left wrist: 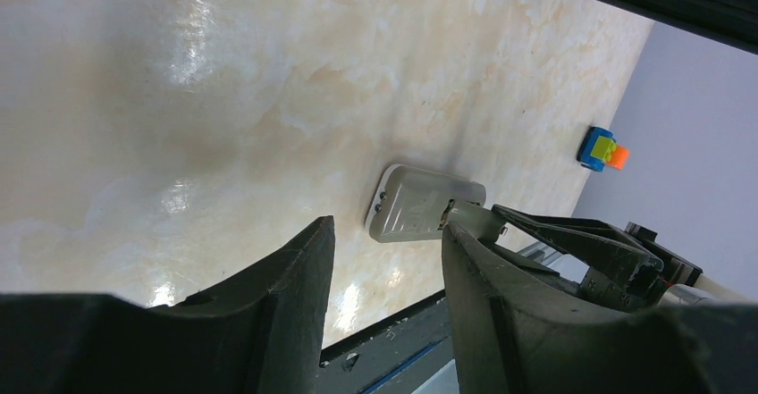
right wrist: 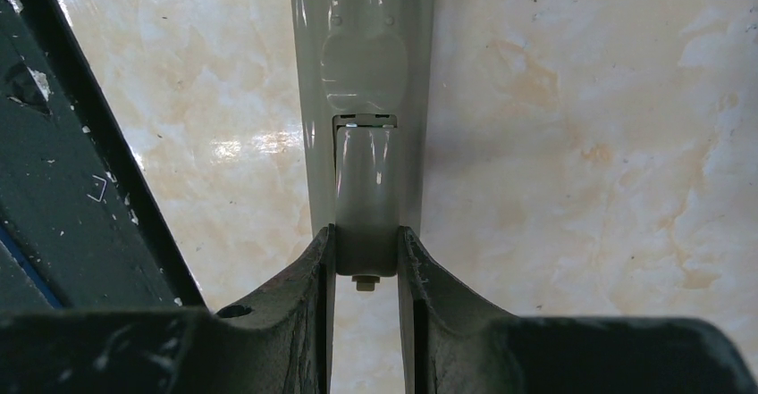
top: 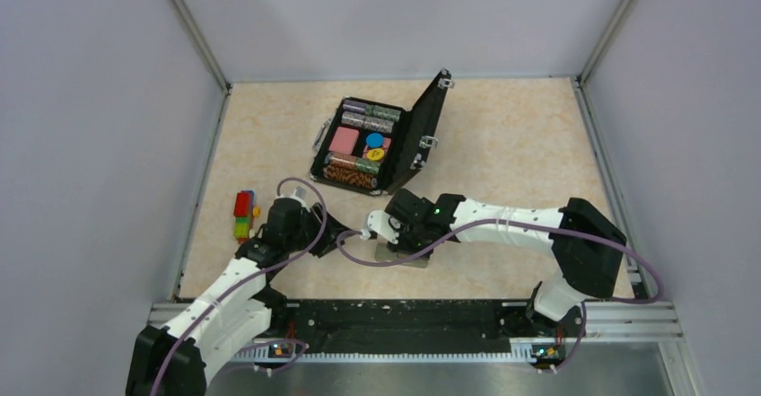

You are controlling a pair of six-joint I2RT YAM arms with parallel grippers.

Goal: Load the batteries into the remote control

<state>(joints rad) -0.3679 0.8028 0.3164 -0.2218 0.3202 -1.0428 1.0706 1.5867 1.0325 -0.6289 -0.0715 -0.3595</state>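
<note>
The remote control [right wrist: 362, 54] lies grey back up on the table near the front edge; it also shows in the top view [top: 408, 259] and the left wrist view [left wrist: 413, 205]. My right gripper [right wrist: 365, 251] is shut on its narrow grey battery cover [right wrist: 365, 197], which sticks out past the remote's end with its small tab showing. In the top view the right gripper [top: 388, 233] sits over the remote's right end. My left gripper [left wrist: 386, 242] is open and empty, just left of the remote, also seen in the top view [top: 345, 234]. The batteries are out of view.
A black hinged case [top: 381, 140] stands open behind the grippers, holding striped chip rolls and coloured pieces. A multicoloured block toy [top: 242, 215] lies at the left, another in the left wrist view [left wrist: 601, 149]. The black front rail [top: 404, 320] runs just in front of the remote.
</note>
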